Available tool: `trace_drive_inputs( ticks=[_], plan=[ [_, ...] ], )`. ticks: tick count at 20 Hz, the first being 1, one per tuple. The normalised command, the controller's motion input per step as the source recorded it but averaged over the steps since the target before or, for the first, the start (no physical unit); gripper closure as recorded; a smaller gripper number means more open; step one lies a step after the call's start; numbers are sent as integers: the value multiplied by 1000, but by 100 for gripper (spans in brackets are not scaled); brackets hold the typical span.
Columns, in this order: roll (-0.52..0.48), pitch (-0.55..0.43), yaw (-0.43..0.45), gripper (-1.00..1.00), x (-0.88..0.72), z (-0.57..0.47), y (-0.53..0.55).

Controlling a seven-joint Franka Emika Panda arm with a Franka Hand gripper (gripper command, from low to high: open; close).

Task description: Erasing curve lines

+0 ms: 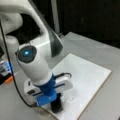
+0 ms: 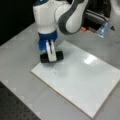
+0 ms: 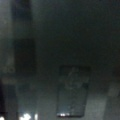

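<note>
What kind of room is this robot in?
Probably a robot lab. A robot arm stands on a grey bench, its gripper holding a black eraser on a whiteboard near a squiggle.

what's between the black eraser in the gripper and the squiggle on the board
Nothing: in a front view only bare white board separates the black eraser held by the gripper from the curve lines.

Arm bent over, wrist pointing straight down. Gripper (image 2: 51,57) low in both front views (image 1: 57,101), jaws closed on a black block.
</note>
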Motion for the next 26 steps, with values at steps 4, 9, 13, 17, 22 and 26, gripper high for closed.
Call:
trace_drive_inputs(
  ticks=[4, 9, 13, 17, 22, 26],
  plan=[
    [131, -97, -30, 100, -35, -150, -79],
    [81, -80, -57, 100, -149, -172, -74],
    [16, -66, -84, 100, -202, -143, -33],
    [3, -84, -77, 100, -178, -142, 19],
    [22, -120, -78, 100, -140, -202, 140],
    [53, -146, -88, 100, -110, -284, 303]
  ],
)
